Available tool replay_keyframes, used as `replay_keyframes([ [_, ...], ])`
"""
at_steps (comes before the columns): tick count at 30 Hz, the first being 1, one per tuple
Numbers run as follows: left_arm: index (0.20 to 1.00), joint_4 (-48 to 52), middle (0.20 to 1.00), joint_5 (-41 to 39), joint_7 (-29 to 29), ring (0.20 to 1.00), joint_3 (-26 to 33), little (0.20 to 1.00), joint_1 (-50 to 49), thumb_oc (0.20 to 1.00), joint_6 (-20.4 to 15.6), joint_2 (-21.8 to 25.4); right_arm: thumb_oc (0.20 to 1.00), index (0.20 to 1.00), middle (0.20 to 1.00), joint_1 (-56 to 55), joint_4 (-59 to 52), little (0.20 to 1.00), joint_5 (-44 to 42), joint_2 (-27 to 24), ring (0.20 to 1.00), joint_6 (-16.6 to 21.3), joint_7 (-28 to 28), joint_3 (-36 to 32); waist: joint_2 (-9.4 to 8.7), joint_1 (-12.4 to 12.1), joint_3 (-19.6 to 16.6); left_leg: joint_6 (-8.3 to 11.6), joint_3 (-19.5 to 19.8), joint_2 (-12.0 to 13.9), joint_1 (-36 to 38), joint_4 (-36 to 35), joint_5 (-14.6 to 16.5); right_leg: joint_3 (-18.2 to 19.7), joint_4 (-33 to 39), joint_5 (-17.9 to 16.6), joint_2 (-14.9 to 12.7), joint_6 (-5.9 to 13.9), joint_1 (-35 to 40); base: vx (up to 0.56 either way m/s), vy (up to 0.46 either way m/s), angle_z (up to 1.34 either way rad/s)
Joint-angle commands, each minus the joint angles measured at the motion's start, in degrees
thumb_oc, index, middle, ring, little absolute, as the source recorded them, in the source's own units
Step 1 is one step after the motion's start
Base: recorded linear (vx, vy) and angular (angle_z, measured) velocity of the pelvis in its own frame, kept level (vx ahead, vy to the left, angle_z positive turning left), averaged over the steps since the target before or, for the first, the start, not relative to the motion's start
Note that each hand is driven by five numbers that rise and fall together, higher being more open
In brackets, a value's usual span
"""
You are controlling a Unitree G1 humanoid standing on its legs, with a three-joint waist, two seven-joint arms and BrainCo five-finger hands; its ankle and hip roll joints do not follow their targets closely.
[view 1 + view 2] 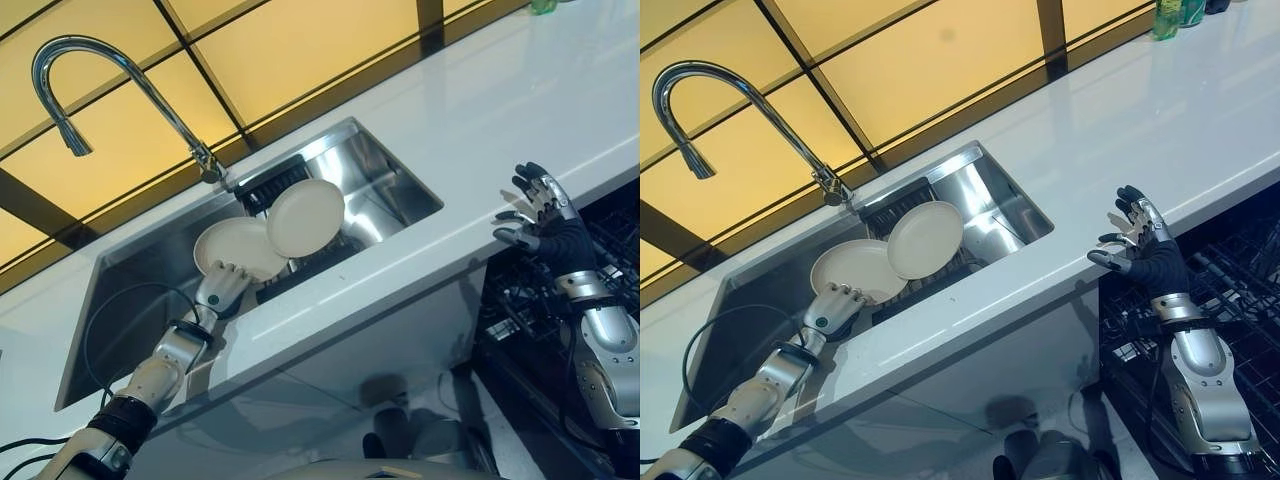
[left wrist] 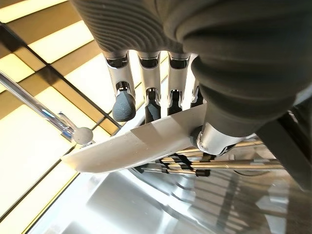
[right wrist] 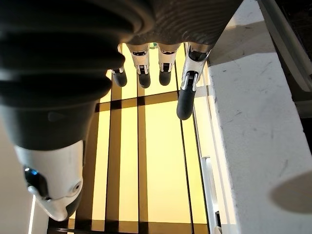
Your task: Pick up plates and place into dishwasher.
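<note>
— Where are the plates?

— Both in the sink (image 1: 395, 175). The left hand (image 1: 220, 290) has its fingers (image 2: 124, 105) and thumb pinched on the rim of the lower plate (image 1: 235, 247); the second plate (image 1: 305, 217) leans just beyond those fingers, overlapping it.

— The right hand (image 1: 545, 215)?

— Fingers spread, holding nothing, at the white surface (image 1: 520, 90) edge, the dishwasher rack (image 1: 1230, 280) beside it.

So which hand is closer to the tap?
Left. The left hand is in the sink, gripping a plate below the tap. The right hand hangs open past the counter's edge.
</note>
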State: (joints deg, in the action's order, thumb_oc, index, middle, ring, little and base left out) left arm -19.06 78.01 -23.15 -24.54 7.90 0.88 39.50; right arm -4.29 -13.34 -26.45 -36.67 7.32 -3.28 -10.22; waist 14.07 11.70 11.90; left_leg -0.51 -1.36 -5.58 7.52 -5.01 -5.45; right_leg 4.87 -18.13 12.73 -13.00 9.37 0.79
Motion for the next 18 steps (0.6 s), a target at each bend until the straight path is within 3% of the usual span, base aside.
replay_keyframes([
  [1, 0.2, 0.1, 0.2, 0.08, 2.26, 0.2, 6.69, 0.2, -0.72, 0.2, -0.98, 6.25, 1.0, 1.0, 1.0, -4.29, -0.37, 1.0, -0.75, 0.06, 1.0, -2.11, -0.31, -0.5, -3.3, -2.08, -1.3, 1.9, 2.42, -1.38, -2.54, 8.57, 6.74, 0.16, 12.99, -16.27, -3.21, 0.97, -0.14, -0.02, 0.035, 0.07],
  [9, 0.2, 0.16, 0.2, -2.88, 1.97, 0.2, 8.38, 0.2, -2.79, 0.2, -1.25, 7.84, 1.0, 1.0, 1.0, -4.08, -0.63, 1.0, -2.64, -2.74, 1.0, -4.43, -0.74, -2.0, -3.44, -3.17, -0.03, 2.36, 3.51, -1.43, -4.0, 9.8, 6.3, -0.07, 11.71, -16.24, -3.18, 0.91, -1.45, -0.01, 0.044, 0.07],
  [18, 0.2, 1.63, 0.2, -3.0, 2.26, 0.2, 9.79, 0.2, -3.31, 0.2, 0.48, 11.08, 1.0, 1.0, 1.0, -2.11, -0.34, 1.0, -3.27, -3.78, 1.0, -4.05, 0.82, -0.95, -4.08, -4.83, 3.22, 2.64, 3.52, -1.09, -8.28, 12.31, 5.95, 0.26, 9.39, -16.05, -3.47, 0.59, -5.62, -0.06, 0.031, 0.03],
])
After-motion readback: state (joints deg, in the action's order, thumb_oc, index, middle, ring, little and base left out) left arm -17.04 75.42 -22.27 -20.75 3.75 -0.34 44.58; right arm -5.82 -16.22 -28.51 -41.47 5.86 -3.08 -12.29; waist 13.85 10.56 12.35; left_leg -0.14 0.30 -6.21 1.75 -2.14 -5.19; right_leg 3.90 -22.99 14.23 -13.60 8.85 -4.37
